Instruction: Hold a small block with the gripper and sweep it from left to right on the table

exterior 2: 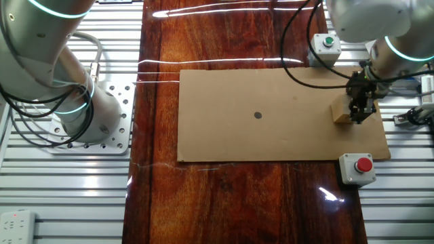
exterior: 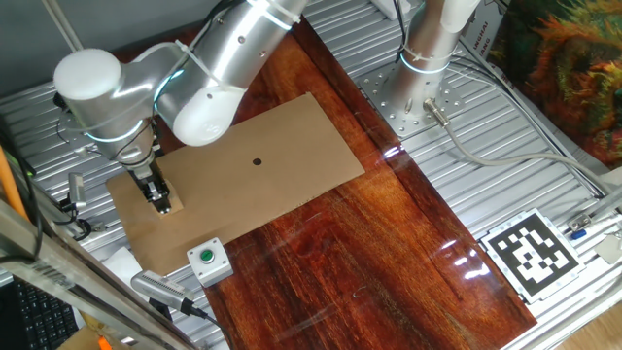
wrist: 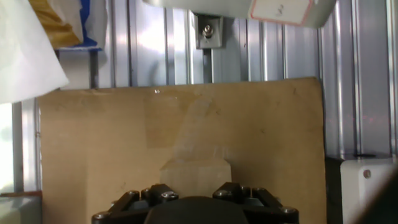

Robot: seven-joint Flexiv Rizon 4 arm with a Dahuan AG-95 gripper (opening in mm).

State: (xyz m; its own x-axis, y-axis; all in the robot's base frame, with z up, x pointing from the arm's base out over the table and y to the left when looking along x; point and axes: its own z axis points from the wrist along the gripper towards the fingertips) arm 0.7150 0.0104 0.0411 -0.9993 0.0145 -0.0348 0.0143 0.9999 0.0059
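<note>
So the small block (exterior 2: 342, 112) is sitting on the tan board (exterior 2: 271, 115) near one short end, well away from the black dot (exterior 2: 258, 115) in the middle. The hand (exterior 2: 360, 114) is down on it, narrow, fingers over the block's top. Board lies on the glossy worktop (exterior 2: 237, 196). Green button box (exterior: 207, 259) and red button box (exterior 2: 358, 167) sit just off the board's corners.

A glossy reddish-brown, wood-grained surface (exterior: 389, 253) carries a flat tan board (exterior: 243, 185) marked with one black dot (exterior: 258, 161). The light tan block (exterior 2: 341, 112) sits under black fingers (exterior 2: 359, 107). White boxes bear a green button (exterior: 205, 257) and a red button (exterior 2: 364, 165); ribbed silver metal (exterior: 544, 175) holds a black-and-white patterned tag (exterior: 533, 252).
</note>
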